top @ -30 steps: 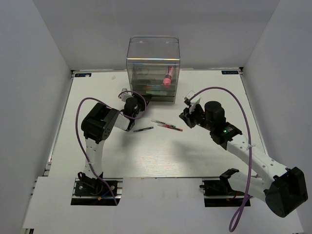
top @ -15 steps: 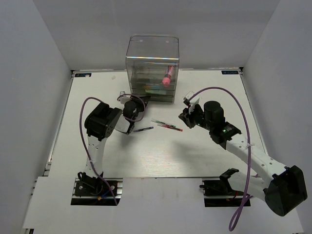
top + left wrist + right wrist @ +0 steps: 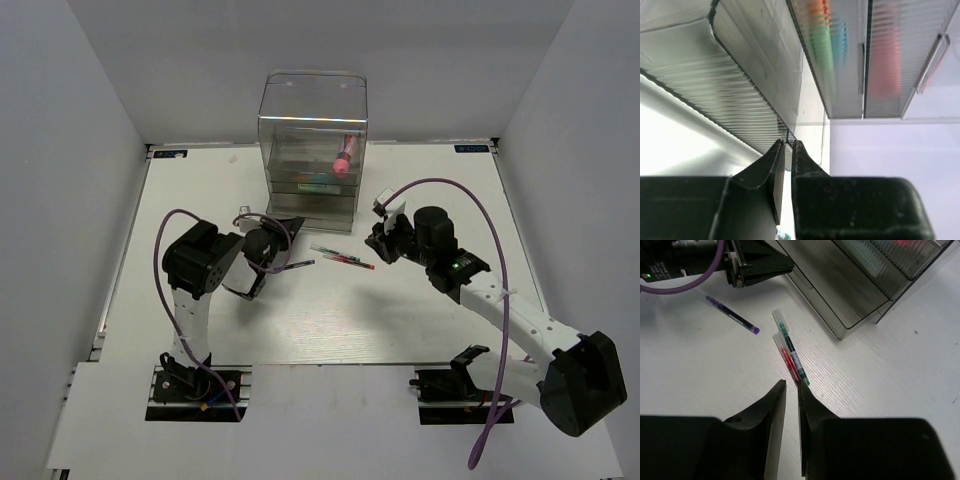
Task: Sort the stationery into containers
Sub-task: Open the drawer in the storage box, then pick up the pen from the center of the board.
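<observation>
The clear plastic desk organizer (image 3: 313, 120) stands at the far edge of the white surface (image 3: 330, 320), close to the back wall, with open strips of surface to its left and right. Its bottom greyish ribbed drawer (image 3: 840, 295) sticks out toward the near side, its long rim running diagonally.

The left gripper (image 3: 788, 147) sits at that drawer's near-left corner. Its jaws are closed and, as far as the tight wrist view shows, they pinch the thin rim. A chunky pink marker (image 3: 343, 157) leans inside the tall top bin.

Three pens lie loose in the middle of the surface. A thin purple pen (image 3: 732, 316) lies alone to the left, near the left arm. A green-inked pen (image 3: 790, 347) and a red-inked pen (image 3: 787, 360) lie side by side, touching, just near of the drawer.

The right gripper (image 3: 791, 386) hangs over the near ends of those two pens. Its jaws are narrow, with a slim gap and nothing between them, and the green pen's tip lies just beside the right jaw's end. The surface near of the pens lies bare.
</observation>
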You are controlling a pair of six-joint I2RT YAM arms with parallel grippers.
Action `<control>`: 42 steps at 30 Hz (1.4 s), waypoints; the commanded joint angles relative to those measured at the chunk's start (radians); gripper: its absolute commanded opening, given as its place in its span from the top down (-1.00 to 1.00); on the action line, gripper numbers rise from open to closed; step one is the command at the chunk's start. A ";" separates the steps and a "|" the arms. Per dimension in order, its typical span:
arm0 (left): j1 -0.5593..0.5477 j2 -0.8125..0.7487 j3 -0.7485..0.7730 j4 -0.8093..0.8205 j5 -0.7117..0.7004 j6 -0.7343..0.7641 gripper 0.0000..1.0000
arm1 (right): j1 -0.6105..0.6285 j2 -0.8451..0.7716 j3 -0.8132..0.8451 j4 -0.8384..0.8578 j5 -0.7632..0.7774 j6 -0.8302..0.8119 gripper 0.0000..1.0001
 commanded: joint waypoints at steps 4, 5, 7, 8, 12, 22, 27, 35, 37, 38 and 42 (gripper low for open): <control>-0.002 -0.113 -0.033 -0.069 0.041 0.075 0.99 | 0.007 0.021 0.002 0.023 0.001 -0.013 0.49; -0.002 -0.122 -0.033 -0.081 0.055 0.084 0.73 | -0.001 0.022 0.002 0.020 0.002 -0.016 0.46; -0.002 -0.133 -0.012 -0.127 0.078 0.095 0.32 | -0.004 0.031 0.009 0.011 -0.002 -0.022 0.34; -0.002 -0.133 0.003 -0.141 0.078 0.107 0.16 | -0.001 0.033 0.009 0.009 -0.004 -0.022 0.29; -0.002 -0.183 0.014 -0.207 0.100 0.132 -0.26 | -0.004 0.047 0.013 -0.006 -0.018 -0.045 0.05; -0.002 -0.472 -0.004 -0.619 0.100 0.244 -0.32 | 0.010 0.148 0.035 -0.071 -0.071 -0.190 -0.02; -0.002 -0.652 0.048 -0.945 0.060 0.342 -0.28 | 0.038 0.230 0.055 -0.113 -0.110 -0.284 0.28; 0.013 -0.802 0.223 -1.339 0.089 0.725 0.17 | 0.079 0.371 0.122 -0.107 -0.070 -0.367 0.44; 0.013 -0.822 0.232 -1.383 0.118 0.883 0.07 | 0.090 0.404 0.150 -0.101 -0.039 -0.376 0.40; 0.013 -0.834 0.232 -1.399 0.118 0.932 -0.04 | 0.091 0.448 0.174 -0.103 -0.020 -0.376 0.37; 0.013 -0.819 0.315 -1.466 0.211 1.045 -0.44 | 0.094 0.543 0.272 -0.095 0.017 -0.367 0.33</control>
